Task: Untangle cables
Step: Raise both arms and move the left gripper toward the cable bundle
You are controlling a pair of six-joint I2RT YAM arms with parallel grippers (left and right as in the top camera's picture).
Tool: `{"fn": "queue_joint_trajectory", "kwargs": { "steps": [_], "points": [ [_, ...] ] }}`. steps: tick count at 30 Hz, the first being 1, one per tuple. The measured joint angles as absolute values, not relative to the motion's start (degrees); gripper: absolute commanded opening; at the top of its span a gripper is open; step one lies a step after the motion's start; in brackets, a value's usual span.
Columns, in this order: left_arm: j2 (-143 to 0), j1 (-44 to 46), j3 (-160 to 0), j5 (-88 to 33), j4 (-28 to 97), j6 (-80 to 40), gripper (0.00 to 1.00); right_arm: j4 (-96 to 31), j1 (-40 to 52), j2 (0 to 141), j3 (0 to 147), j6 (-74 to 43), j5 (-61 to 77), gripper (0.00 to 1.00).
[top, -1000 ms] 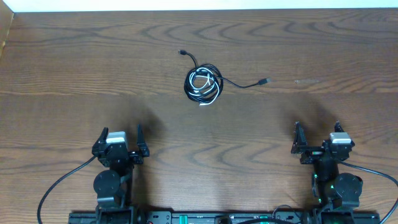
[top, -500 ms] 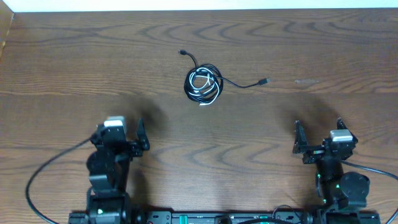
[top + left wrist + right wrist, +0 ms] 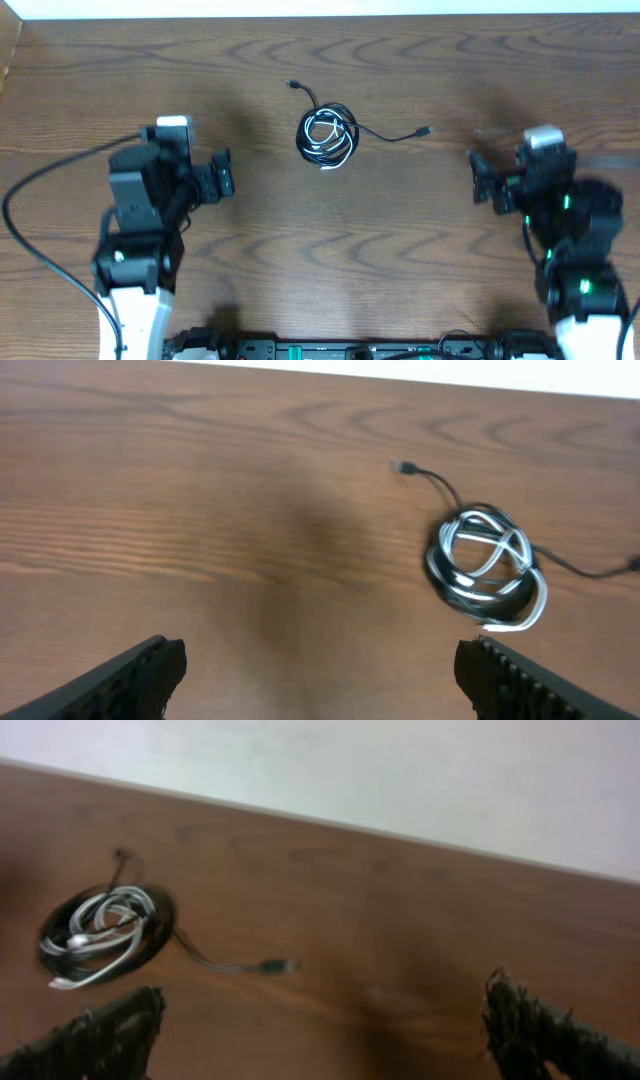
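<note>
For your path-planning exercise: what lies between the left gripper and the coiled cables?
Nothing but bare table between left gripper and cables, per the overhead view.

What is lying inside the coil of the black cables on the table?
A thin white cable loops inside the black cables, one end sticking out. How the strands cross underneath is covered.

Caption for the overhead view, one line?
Left pincer and right pincer open, flanking untouched coiled cables on wooden table.

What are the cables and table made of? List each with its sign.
Cables: likely plastic- or rubber-sheathed; thin, coiled in tight loops, smooth black and white jackets.
Table: wood or wood-look laminate; brown grain pattern, smooth, faint sheen; which is unclear.
</note>
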State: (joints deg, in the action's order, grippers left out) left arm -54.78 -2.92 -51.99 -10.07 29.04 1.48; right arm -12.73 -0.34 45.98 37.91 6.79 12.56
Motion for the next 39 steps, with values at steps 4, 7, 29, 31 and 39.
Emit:
{"fn": "queue_joint_trajectory", "kwargs": {
  "steps": [4, 7, 29, 31, 39],
  "points": [
    [-62.3, -2.9, -62.1, -13.2, 36.1, 1.5, 0.91, -18.7, -0.3, 57.5, 49.3, 7.3, 18.1, 0.99],
    [-68.1, -2.7, -69.2, -14.5, 40.8, 1.5, 0.91, -23.9, -0.3, 66.0, 58.8, 7.7, 23.0, 0.99],
    [-100.2, 4.0, -95.8, -26.0, 51.1, 0.9, 0.91, -45.6, 5.2, 105.0, 100.6, 9.1, 35.3, 0.99],
    [-100.5, 4.0, -95.8, -26.7, 50.6, -0.3, 0.92, -46.4, 5.1, 105.1, 100.6, 7.5, 35.4, 0.99],
    [-100.9, 4.4, -95.9, -26.4, 44.8, -3.2, 0.88, -46.2, 5.1, 105.1, 100.6, 3.9, 35.4, 0.96]
  ]
}}
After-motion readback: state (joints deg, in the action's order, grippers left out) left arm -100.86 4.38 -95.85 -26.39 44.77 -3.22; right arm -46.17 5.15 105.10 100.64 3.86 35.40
